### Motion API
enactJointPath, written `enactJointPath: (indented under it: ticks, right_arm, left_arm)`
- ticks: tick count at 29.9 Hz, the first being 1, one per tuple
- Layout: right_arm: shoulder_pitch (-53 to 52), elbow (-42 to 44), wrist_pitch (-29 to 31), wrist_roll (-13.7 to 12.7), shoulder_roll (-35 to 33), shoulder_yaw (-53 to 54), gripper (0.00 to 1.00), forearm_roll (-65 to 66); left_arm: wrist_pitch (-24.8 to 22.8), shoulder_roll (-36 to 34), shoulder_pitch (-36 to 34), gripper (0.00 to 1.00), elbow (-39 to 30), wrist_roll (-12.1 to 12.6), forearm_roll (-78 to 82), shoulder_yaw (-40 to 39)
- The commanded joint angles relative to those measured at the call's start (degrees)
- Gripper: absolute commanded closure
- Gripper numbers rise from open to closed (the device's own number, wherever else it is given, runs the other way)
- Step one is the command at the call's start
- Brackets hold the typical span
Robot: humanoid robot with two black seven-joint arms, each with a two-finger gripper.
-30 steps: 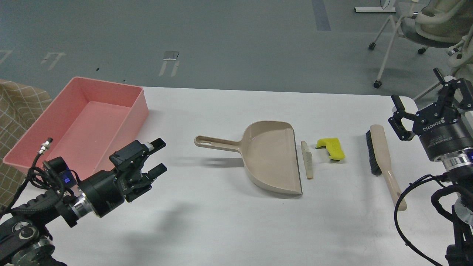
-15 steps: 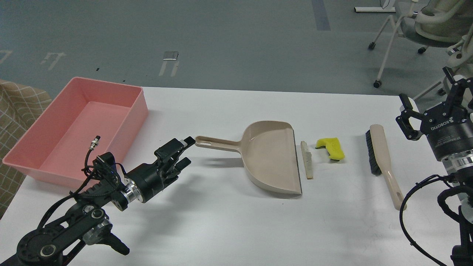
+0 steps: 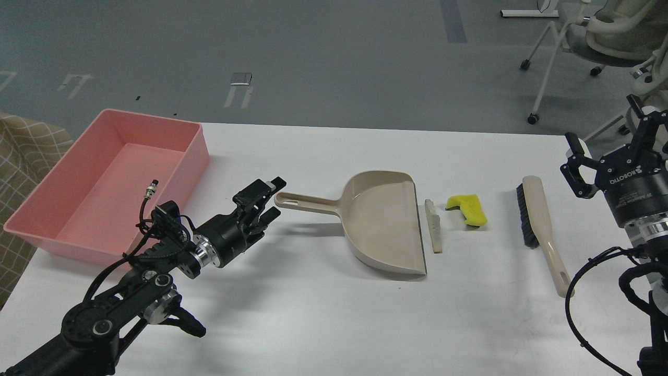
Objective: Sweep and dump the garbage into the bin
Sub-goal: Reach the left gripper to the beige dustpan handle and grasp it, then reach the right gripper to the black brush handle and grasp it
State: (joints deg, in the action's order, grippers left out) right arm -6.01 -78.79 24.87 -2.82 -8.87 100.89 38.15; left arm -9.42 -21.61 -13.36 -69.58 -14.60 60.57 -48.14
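A beige dustpan [image 3: 383, 219] lies mid-table, its handle [image 3: 305, 202] pointing left. Just right of its lip lie the thin pale bread slice [image 3: 433, 225] and the yellow sponge chunk [image 3: 468, 209]. A beige brush [image 3: 540, 228] with black bristles lies further right. The pink bin [image 3: 78, 206] stands at the far left and looks empty. My left gripper [image 3: 275, 198] is open, its fingers at the tip of the dustpan handle without closing on it. My right gripper [image 3: 605, 131] is open and empty, raised to the right of the brush.
The white table [image 3: 323, 313] has its far edge behind the dustpan. A checked cloth [image 3: 21, 172] lies at the left edge. Office chairs [image 3: 589, 42] stand on the floor at the back right.
My left arm has reached right and forward, bringing its open gripper from beside the bin to the end of the dustpan handle. My right gripper shifted slightly right.
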Motion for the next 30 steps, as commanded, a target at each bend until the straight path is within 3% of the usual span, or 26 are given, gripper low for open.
enactJointPath:
  ticks: [1,8,18,23,30]
  right_arm:
    - [0.03,0.04,0.0,0.01,-0.01,0.18,0.0,0.0]
    - [0.03,0.48,0.0,0.01,-0.1,0.27,0.0,0.0]
    - [-0.23,0.74,-0.09,-0.08,0.08,0.18,0.0,0.09]
    - [-0.15,0.74,-0.18,-0.08,-0.01,0.27,0.0,0.09]
    - [-0.15,0.57,-0.18,-0.08,-0.01,0.18,0.0,0.09]
  left_arm:
    - [-0.6,0.17,-1.05,0.2,1.11,-0.08,0.07,0.06]
    - [-0.69,1.22,-1.93,0.22,3.4,-0.08,0.07,1.64]
    - [-0.6,0.96,-3.6,0.55,3.4,-0.52,0.25,4.1]
    - [0.02,1.22,-3.78,0.74,3.4,-3.15,0.43,5.42]
    - [0.02,0.96,-3.87,0.93,3.4,-3.33,0.6,5.51]
